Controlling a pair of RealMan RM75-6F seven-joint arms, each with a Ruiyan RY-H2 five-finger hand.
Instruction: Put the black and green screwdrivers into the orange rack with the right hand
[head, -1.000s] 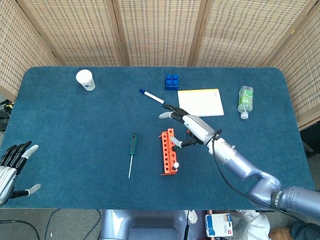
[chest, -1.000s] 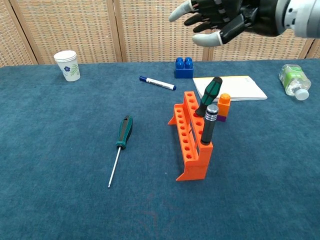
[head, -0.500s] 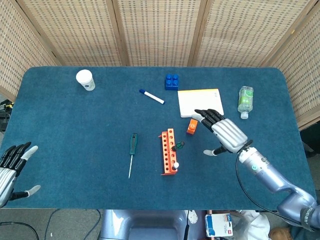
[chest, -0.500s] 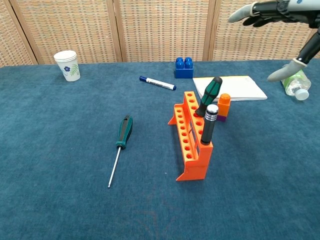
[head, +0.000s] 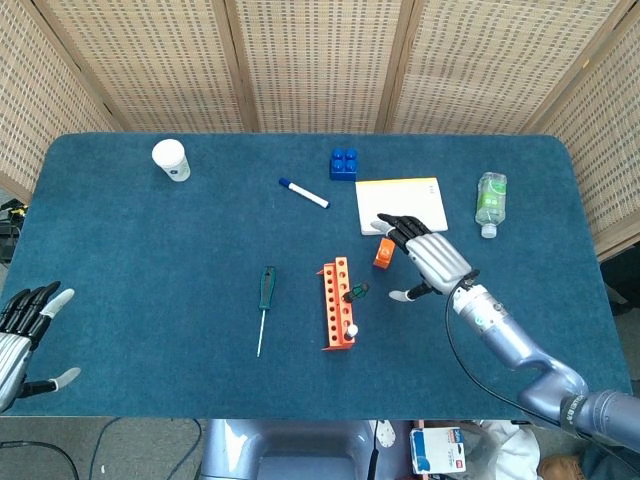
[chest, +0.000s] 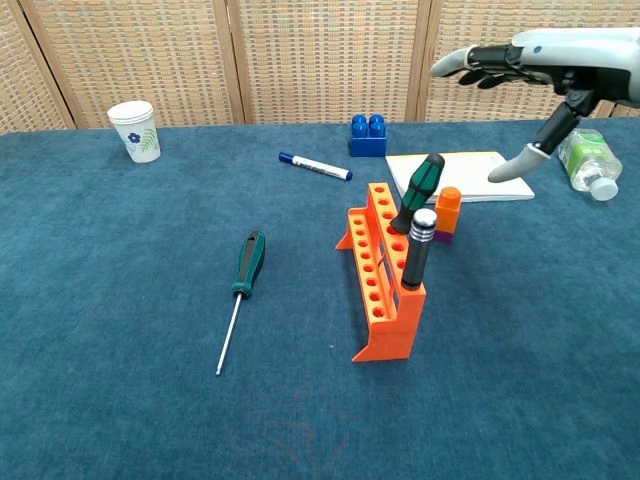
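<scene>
The left hand (head: 25, 330) hovers open at the table's (head: 150, 260) corner. One screwdriver (chest: 240, 282) lies flat on the cloth, another (chest: 420, 190) leans in the rack (chest: 380, 290) (beside a grey-capped tool (chest: 418, 248)). The right hand (head: 430, 260) hovers empty, fingers spread.

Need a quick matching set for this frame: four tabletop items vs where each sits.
Items:
1. paper cup
2. water bottle
3. loose screwdriver
4. blue block

Places:
A. far right, lying on its side
B. flat on the cloth, left of the orange rack
C. far left corner
D. back centre, beside the marker

Pairs: 1-C, 2-A, 3-B, 4-D
</scene>
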